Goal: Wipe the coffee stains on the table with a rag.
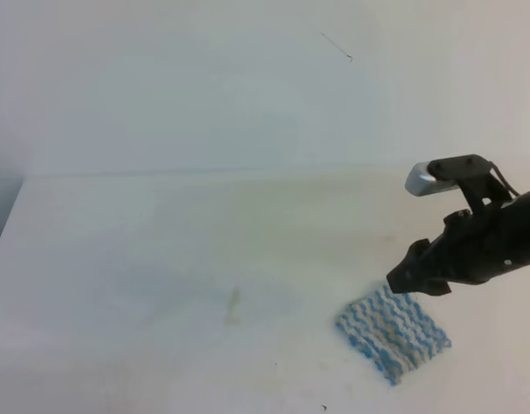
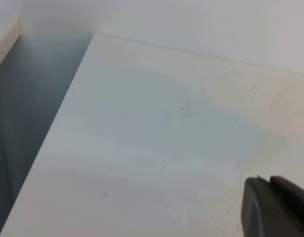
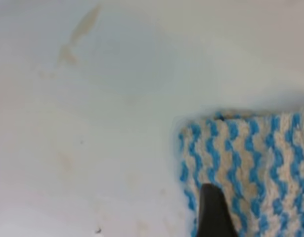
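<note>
One rag (image 1: 393, 342) lies flat on the table (image 1: 144, 259), right gripper (image 1: 411, 280) poised at its far edge (jaws: can't tell). Looks like the pickup step; next comes a clean pinch. Coffee stains (image 3: 75, 37), only a faint brown streak, sit well left, clearer in the right wrist view. Left gripper (image 2: 275, 207) idles, jaws unreadable.
</note>
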